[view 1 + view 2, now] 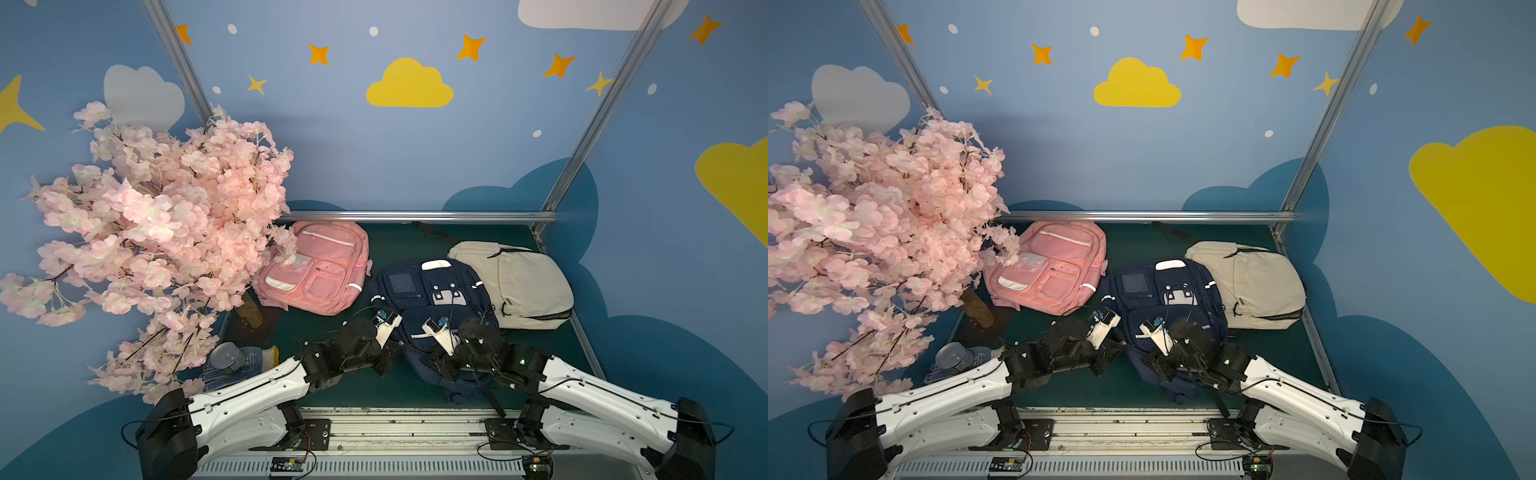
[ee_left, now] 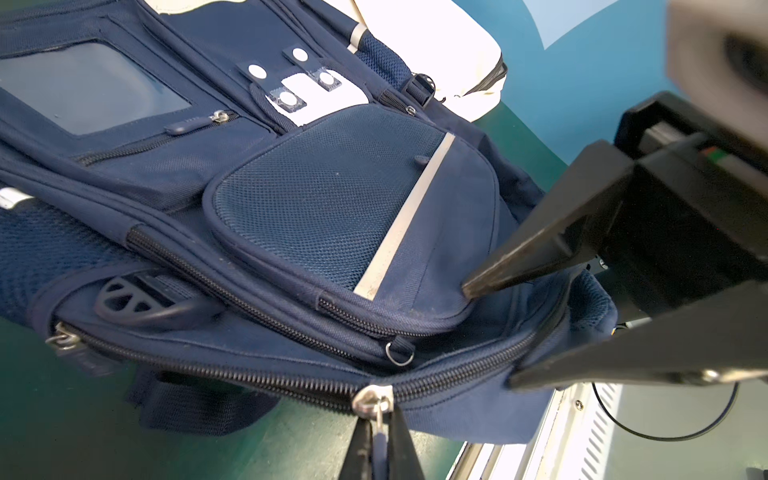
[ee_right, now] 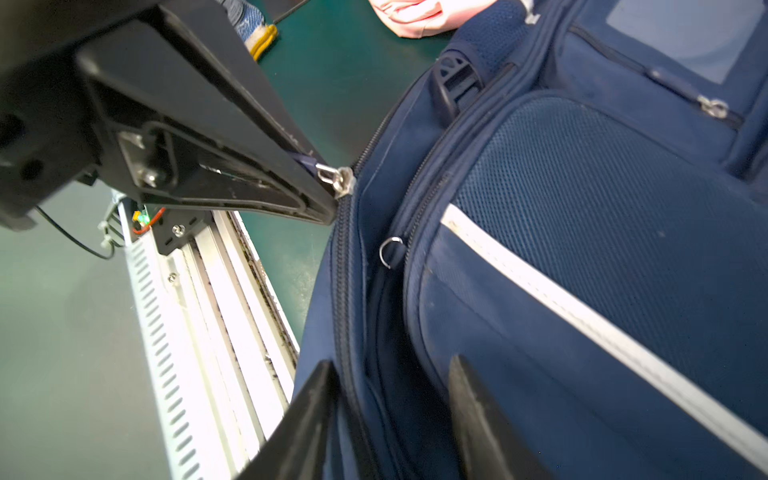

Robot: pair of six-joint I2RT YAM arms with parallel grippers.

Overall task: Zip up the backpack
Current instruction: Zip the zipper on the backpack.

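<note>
Navy nylon backpack [image 1: 432, 299] lies mid-table on the green mat [image 1: 399, 245], between a pink backpack [image 1: 316, 270] and a cream backpack [image 1: 519, 282] that crowds its far right side.

Left gripper [image 2: 380, 444]: pinched together on the zipper pull [image 2: 372, 401] at the near rim.

Right gripper [image 3: 390, 365]: jaws apart, astride that rim, clamping nothing.

Risks: with the bag unbraced, a tug may drag it whole instead of running the slider. The thin tab could slip out of the pinch. The grippers sit close and might clash.

Room: bare mat on the left arm's side. The front rail [image 1: 395, 419] is just beside the bag's near end.
</note>
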